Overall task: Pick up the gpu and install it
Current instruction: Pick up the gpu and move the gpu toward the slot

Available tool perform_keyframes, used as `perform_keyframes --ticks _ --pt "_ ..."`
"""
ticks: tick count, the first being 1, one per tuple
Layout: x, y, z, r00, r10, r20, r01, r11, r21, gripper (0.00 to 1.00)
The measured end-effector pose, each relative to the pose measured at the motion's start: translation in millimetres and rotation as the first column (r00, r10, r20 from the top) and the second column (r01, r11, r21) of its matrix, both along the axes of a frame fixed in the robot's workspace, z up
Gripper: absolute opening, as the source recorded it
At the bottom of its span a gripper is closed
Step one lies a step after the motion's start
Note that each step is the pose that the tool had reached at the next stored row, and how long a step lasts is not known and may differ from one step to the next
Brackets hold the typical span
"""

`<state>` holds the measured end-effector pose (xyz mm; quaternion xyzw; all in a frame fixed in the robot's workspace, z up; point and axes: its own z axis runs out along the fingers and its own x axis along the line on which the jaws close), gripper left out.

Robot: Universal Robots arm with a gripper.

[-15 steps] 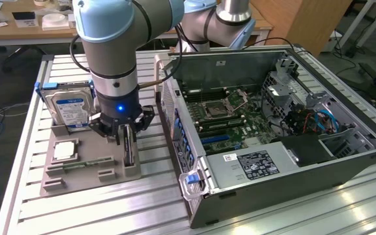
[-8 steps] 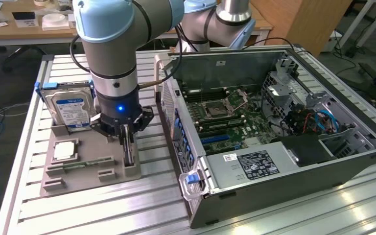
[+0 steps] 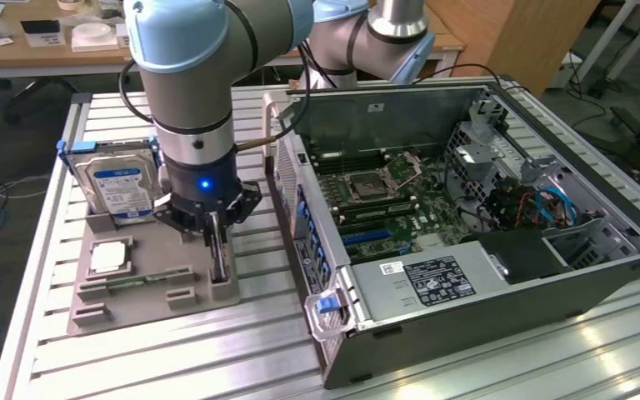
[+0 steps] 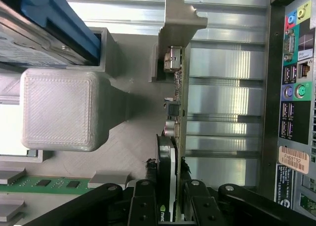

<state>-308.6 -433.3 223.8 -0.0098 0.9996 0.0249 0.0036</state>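
Exterior view: pincer [image 3: 216,232] down on grey holder [image 3: 142,296] near worktop's [image 3: 465,371] edge, that view's left; gpu [image 3: 220,262] upright along holder's edge facing the computer case [image 3: 487,275]. Wrist view: pincer [image 4: 169,185] clamped on gpu's [image 4: 179,102] two faces. Likely light, stiff, fragile; flat faces near the cooler [image 4: 167,157] suit gripping.

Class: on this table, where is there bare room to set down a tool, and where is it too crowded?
Bare slats: the table strip between the grey tray and the near edge, and the near corner beside the computer case. Crowded: the tray itself, and the narrow gap between the gpu and the case.
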Motion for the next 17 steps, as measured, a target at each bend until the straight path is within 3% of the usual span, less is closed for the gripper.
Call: perform_keyframes --ticks 17 --pt "0.0 0.0 -0.2 1.0000 0.000 0.0000 0.000 1.0000 0.0000 0.27"
